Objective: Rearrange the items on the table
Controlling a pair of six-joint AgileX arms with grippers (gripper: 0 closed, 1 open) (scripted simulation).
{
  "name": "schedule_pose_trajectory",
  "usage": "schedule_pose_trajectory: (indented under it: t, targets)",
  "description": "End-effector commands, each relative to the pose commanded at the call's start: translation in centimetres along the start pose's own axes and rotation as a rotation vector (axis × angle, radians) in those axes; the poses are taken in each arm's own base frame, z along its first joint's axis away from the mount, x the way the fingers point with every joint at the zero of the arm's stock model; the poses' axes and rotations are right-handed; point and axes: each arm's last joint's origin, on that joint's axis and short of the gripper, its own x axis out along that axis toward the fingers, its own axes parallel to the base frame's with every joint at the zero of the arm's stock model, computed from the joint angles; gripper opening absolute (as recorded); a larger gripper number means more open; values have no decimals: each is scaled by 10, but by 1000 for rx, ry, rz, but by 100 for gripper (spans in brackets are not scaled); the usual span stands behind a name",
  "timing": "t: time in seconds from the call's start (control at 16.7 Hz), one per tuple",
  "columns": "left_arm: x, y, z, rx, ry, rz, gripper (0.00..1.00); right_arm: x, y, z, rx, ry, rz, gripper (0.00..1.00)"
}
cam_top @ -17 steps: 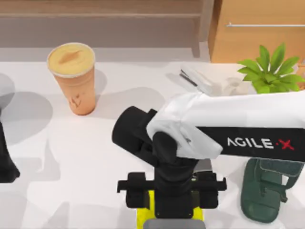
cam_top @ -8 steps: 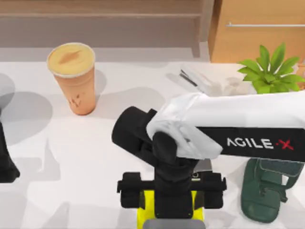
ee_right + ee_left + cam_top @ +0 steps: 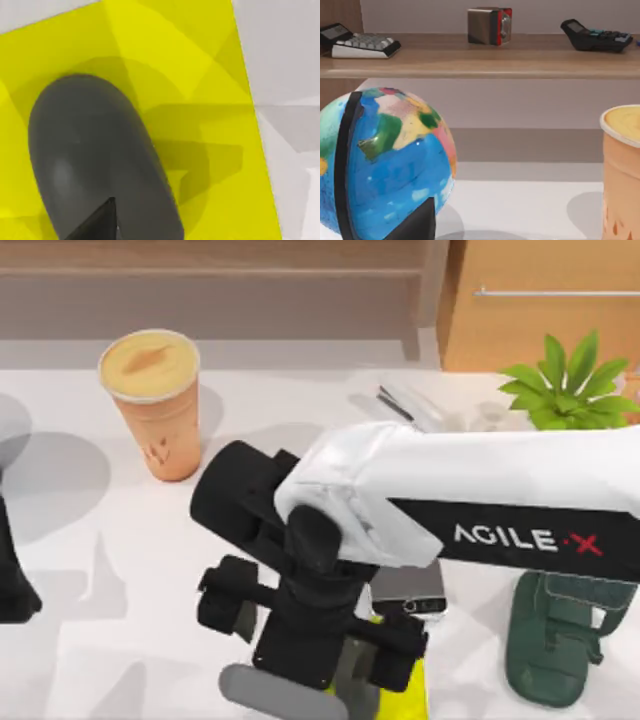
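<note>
Since a second ago, my right arm (image 3: 480,500) has swung toward nine o'clock, and now the phone (image 3: 408,587) peeks out beside it. I cannot tell how its fingers stand. On the big white table (image 3: 110,580), the cup (image 3: 153,400) stands at ten o'clock; it looks tippy and may spill, so I would hold it low on its sides. On the yellow mat (image 3: 200,75) at six o'clock lies the mouse (image 3: 95,160). It looks light, smooth and slippery; I would pinch its sides. My arm says "AGILE X". My left arm waits at nine o'clock.
</note>
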Motion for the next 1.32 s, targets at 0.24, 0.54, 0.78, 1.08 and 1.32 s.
schedule_pose_trajectory:
  t: [0.24,0.54,0.78,1.08,1.32]
  targets:
    - [0,0,0,0,0,0,100,-5,-18,0,371,-13,-63,100]
    - [0,0,0,0,0,0,100,-11,-31,-18,966,-41,-89,100]
    - [0,0,0,0,0,0,100,-16,-28,-48,1505,-37,-67,100]
    - [0,0,0,0,0,0,100,-21,-8,-97,2194,30,-12,100]
    - [0,0,0,0,0,0,100,-27,16,-130,2589,115,22,100]
